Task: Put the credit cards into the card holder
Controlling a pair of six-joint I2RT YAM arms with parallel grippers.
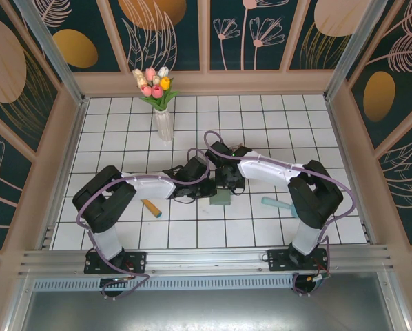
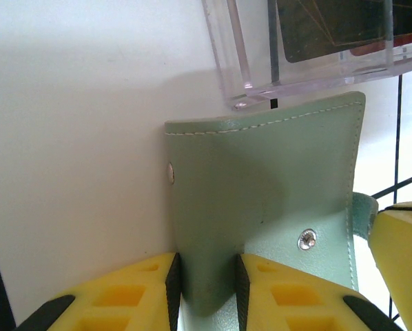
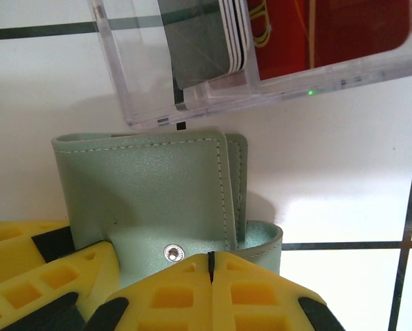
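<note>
White tiles (image 1: 192,234) mid-frame carry the card holder (image 1: 223,200), just below the clear box (image 3: 137,76) of credit cards (image 3: 316,27). I have the left gripper (image 2: 206,283) clamping one flap as anchor, and the right gripper (image 3: 209,265) closed at the snap flap, I judge to open it.

Both arms fold inward over the sage-green leather wallet (image 1: 222,200). The left gripper (image 2: 206,286) pinches its flap, and the right gripper (image 3: 211,265) is fully closed against its edge.
</note>
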